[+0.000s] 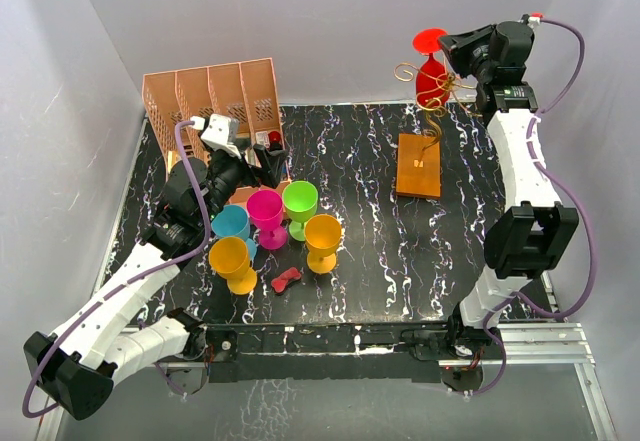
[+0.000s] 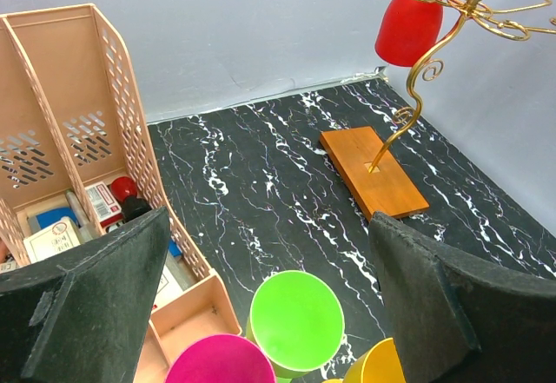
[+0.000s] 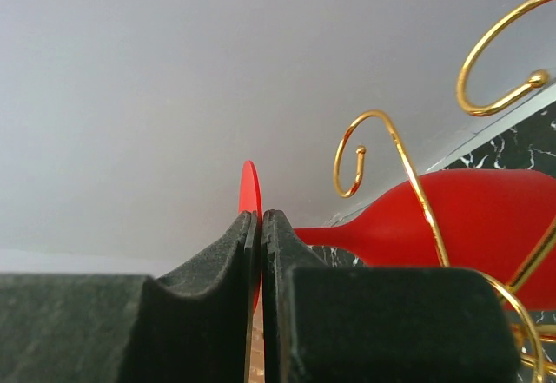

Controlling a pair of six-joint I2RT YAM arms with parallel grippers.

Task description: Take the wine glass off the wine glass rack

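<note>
1. The right hand (image 3: 255,227) is clamped flat on the foot disc of the red wine glass (image 3: 486,218).
2. The glass hangs bowl-down among the curled gold arms of the wine glass rack (image 1: 418,166).
3. The grasp looks made. The next move probably calls for sliding the stem out through an arm's open end without snagging.

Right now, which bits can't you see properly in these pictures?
- Right wrist view: the right gripper hides most of the foot of the wine glass, and the right edge cuts off its bowl.
- Left wrist view: the top edge cuts off the glass's stem and foot.
- Top view: the small red thing is too small to name.
</note>
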